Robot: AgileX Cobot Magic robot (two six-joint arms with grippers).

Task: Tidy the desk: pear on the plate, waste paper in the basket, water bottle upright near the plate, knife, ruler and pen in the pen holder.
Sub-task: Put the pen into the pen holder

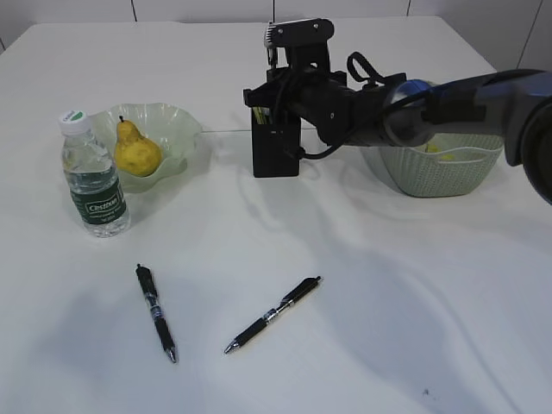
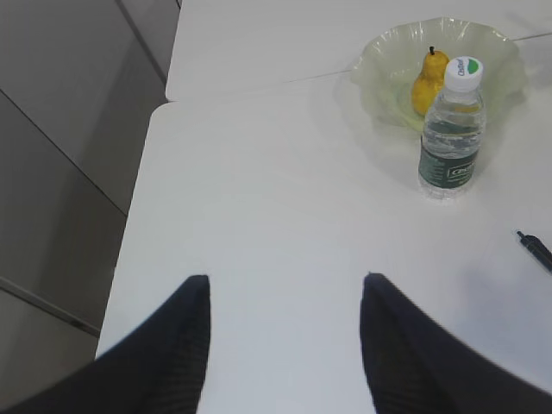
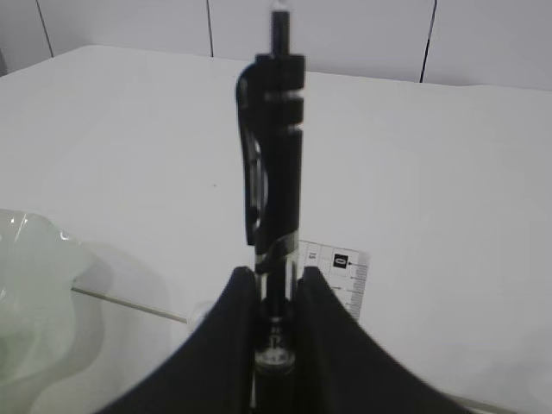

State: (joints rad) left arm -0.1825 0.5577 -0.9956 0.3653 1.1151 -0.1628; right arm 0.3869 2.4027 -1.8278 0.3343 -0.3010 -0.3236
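One pen (image 3: pixel 274 164) stands upright between the closed fingers (image 3: pixel 226 345) of the right gripper (image 3: pixel 274 280), click end up and barrel running down out of sight between the pads. In the exterior view that gripper (image 1: pixel 278 95) hangs at the top of the black holder (image 1: pixel 276 142), so the pen's long axis lines up roughly with the holder's opening below it; the tip looks close to or just inside the mouth, though the arm hides the exact spot. A ruler (image 3: pixel 341 276) already pokes up behind the pen. The coming move seems a straight drop or release.

Two more pens lie flat on the table: one (image 1: pixel 156 311) pointing towards the camera, nearer the left arm, the other (image 1: pixel 272 315) slanting up to the right, mid-table. The left gripper (image 2: pixel 285 319) hovers over bare table, fingers about half spread and empty. The pear (image 1: pixel 135 151) sits on the plate (image 1: pixel 177 121), and the bottle (image 1: pixel 93 177) stands upright just beside it.
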